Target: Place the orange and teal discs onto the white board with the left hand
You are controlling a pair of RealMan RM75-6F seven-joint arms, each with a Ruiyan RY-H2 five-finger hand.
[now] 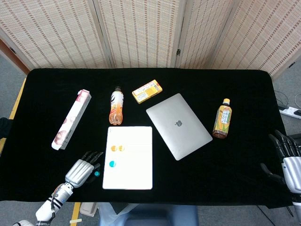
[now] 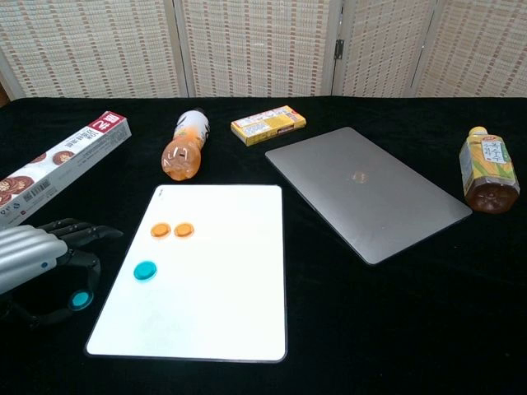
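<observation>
Three discs (image 2: pixel 172 230) on white board (image 2: pixel 222 280)

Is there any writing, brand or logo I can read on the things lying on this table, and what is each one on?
Apple logo, no words: on the lid of the closed silver laptop.
Long biscuit box: white characters on its red end, too blurred to read.
Yellow snack box: printing too small to read.
Tea bottle: label too small to read.
Orange drink bottle: label unreadable.
White board: no writing.
</observation>
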